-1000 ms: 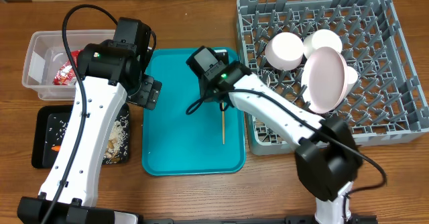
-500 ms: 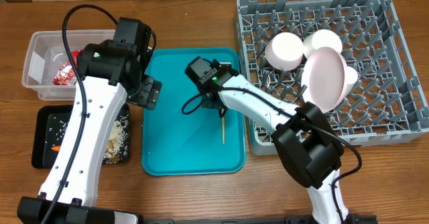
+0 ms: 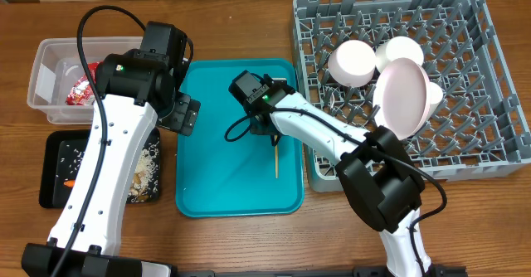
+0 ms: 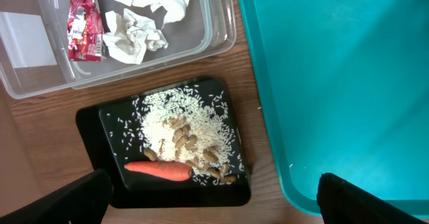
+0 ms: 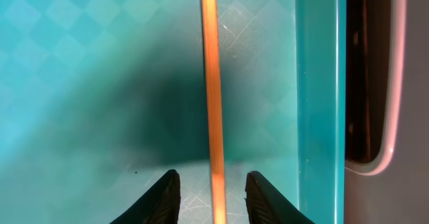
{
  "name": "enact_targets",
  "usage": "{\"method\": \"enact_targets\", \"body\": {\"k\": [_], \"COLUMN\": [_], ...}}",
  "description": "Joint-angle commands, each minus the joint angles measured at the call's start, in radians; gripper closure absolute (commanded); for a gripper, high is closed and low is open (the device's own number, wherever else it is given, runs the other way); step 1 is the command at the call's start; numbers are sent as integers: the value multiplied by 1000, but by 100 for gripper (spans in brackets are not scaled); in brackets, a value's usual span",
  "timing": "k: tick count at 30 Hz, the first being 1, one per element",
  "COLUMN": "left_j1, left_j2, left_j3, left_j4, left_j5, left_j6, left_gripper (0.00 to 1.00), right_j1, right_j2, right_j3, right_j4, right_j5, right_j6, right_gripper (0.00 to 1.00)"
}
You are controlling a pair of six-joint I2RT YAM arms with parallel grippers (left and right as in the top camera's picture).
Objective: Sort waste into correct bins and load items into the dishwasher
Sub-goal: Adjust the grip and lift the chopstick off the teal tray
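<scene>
One wooden stick (image 3: 276, 159) lies flat on the teal tray (image 3: 216, 186), near its right rim, running roughly parallel to that rim; nothing else shows on that tray.

Grey rack (image 3: 489, 103) count: two white bowls (image 3: 353, 61) side by side at the back; one pink plate (image 3: 404, 99) on edge in front of them; one small cup (image 3: 435, 94) peeking out just behind the plate.

Clear tub (image 4: 221, 23): one red wrapper (image 4: 84, 23), two crumpled napkins (image 4: 137, 33).

Black tray (image 4: 90, 123): one carrot (image 4: 157, 171), a patch of rice (image 4: 167, 117), a scatter of nuts (image 4: 188, 143) on top of it.

Right gripper (image 5: 214, 194): low over the teal tray, jaws partly parted and straddling the stick's middle; a sliver of gap shows on each side, so not clamped.

Left gripper (image 4: 214, 197): jaws spread fully wide, nothing between them, hanging over the seam between the black tray and the teal tray.
</scene>
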Motion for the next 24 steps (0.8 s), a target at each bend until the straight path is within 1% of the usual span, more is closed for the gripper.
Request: {"method": "enact_targets", "body": {"k": [1,7,12,21,22,24], "left_j1": [-1,-1,-1,-1,-1,-1], "left_j2": [-11,-11,-11,-11,-11,-11], "left_j3": [18,18,18,18,18,18], "left_j4": [-2,-2,-2,-2,-2,-2], "left_j5": [-6,-6,-6,-6,-6,-6], "left_j6": [16,16,16,16,16,16], "left_gripper": [0,0,0,0,0,0], "right_j1": [0,0,0,0,0,0], "right_j2": [8,8,8,8,8,8], "right_j3": [1,-4,-54,-75,-75,-75], "right_j4": [5,13,62,107,106,103], "right_j5": [10,10,10,-20,-29,-40], "right_j6": [-2,-3,-5,-59,-59,-59], "right_gripper": [65,65,65,65,68,78]}}
